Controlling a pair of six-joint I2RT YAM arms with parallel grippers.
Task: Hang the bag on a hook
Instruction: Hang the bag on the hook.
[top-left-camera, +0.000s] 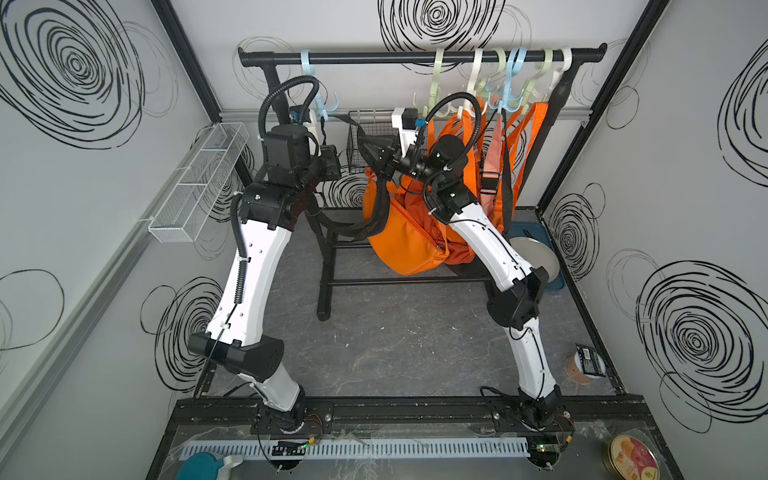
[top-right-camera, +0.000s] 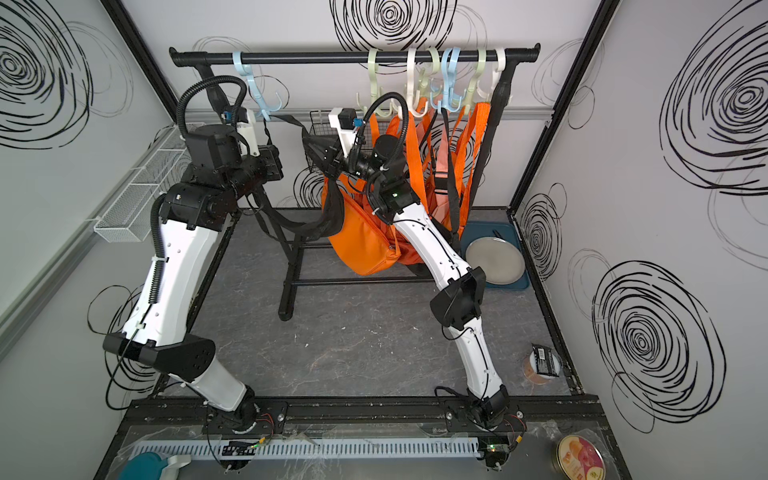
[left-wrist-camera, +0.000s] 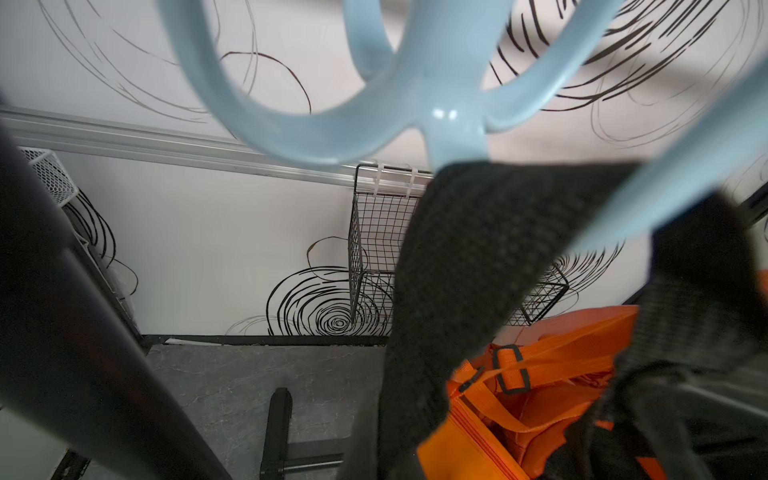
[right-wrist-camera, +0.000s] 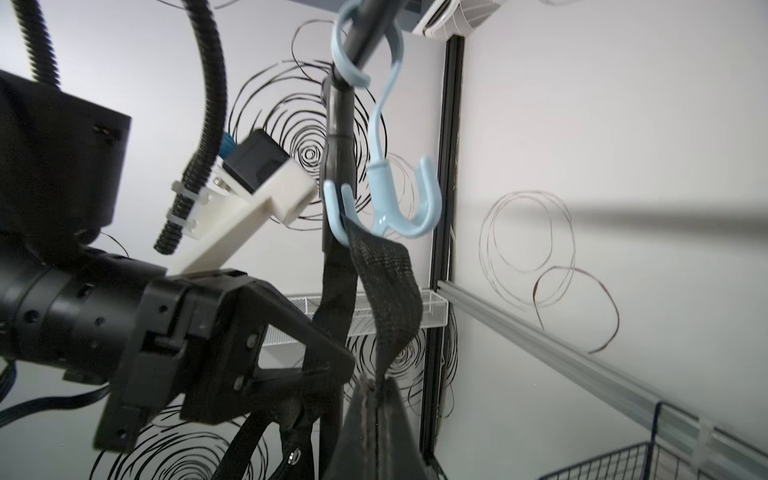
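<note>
The orange bag (top-left-camera: 399, 245) hangs low in front of the rack, its body sagging. I cannot tell whether its bottom touches the counter (top-left-camera: 395, 345). Its black strap (right-wrist-camera: 386, 291) rises from it and lies draped in the curve of one prong of the blue hook (right-wrist-camera: 382, 199), the lone hook at the left end of the rail (top-left-camera: 374, 57). I judge the strap seated there, though my grips share the bag's weight.

That is why I hold it on either side of the prong. My right end effector (right-wrist-camera: 376, 388) is pressed together on the strap run just below the hook, holding it up and taut so it cannot slide off. My left end effector (right-wrist-camera: 328, 368) is pressed together too, seemingly pinching the other run, which sags in a long loop toward the bag. The left wrist view shows strap and hook close in front, not my fingertips.

The bag sits below both end effectors, nearly under the right one and off to the right of the left one, joined to them only by the strap. The other orange bags (top-left-camera: 494, 145) crowd the right-hand hooks, well apart, which I take as the reason for choosing this free hook.
</note>
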